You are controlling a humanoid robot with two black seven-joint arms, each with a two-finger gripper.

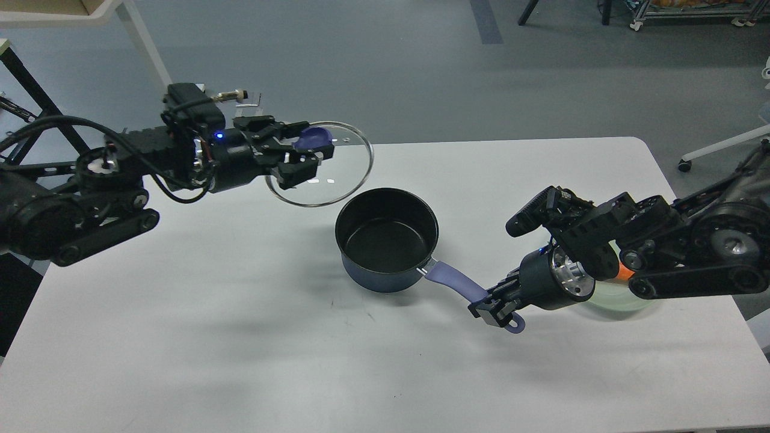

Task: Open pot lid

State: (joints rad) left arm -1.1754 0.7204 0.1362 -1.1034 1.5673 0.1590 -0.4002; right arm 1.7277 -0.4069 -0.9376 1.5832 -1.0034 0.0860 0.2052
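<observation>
The dark-blue pot (pixel 385 264) stands open on the white table (pixel 240 337), its black inside showing. Its lavender handle (pixel 454 281) points to the lower right. My left gripper (pixel 310 150) is shut on the lavender knob of the clear glass lid (pixel 337 180) and holds the lid in the air, up and left of the pot and apart from it. My right gripper (pixel 493 308) is shut on the far end of the pot handle.
A pale green glass dish (pixel 619 297) with something orange in it sits behind my right arm at the right. White table legs (pixel 156 66) and a black frame (pixel 36 96) stand on the floor at the far left.
</observation>
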